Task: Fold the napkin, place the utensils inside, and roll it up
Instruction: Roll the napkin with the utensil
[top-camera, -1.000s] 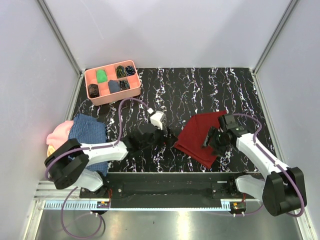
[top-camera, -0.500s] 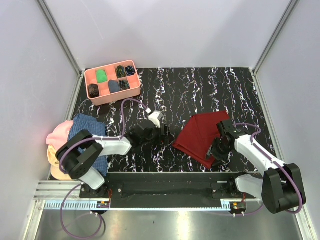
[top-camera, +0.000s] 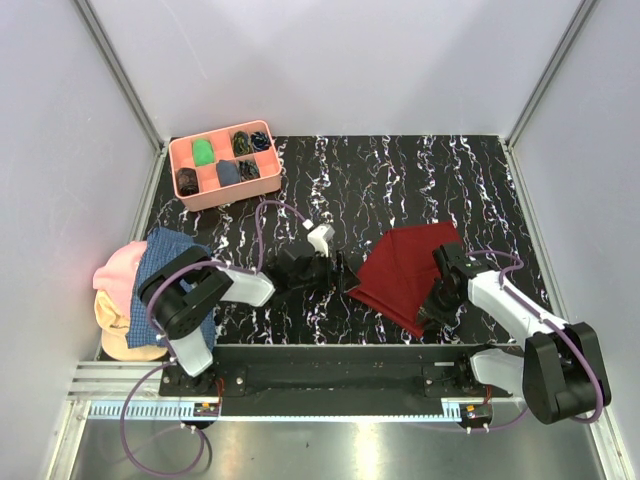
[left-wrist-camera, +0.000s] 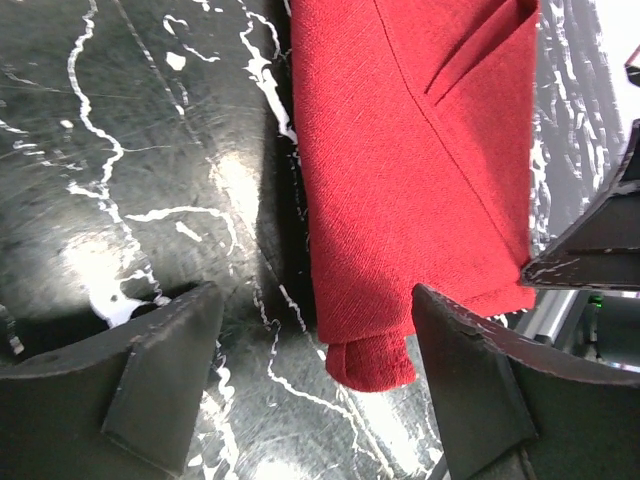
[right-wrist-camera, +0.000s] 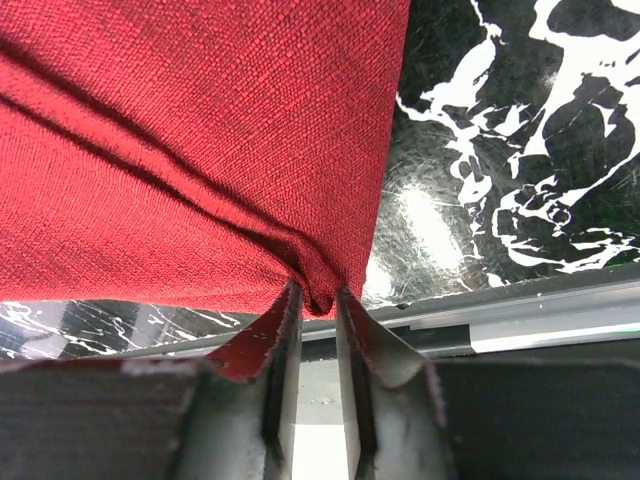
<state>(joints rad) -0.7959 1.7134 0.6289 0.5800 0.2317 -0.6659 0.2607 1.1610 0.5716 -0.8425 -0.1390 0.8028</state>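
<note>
The right claw, spread wide a second ago, now pinches the near corner of the napkin, having slid nearer along the cloth's right edge. The left claw narrows slightly and edges right toward the napkin's left corner. Its arm's elbow swings right over the blue checked cloth.

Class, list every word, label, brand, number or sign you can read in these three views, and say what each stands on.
None can be read.
The napkin, the pink tray and the table carry no lettering.
The strip of tick marks along the front rail may bear numbers, but it is too small to read.
</note>
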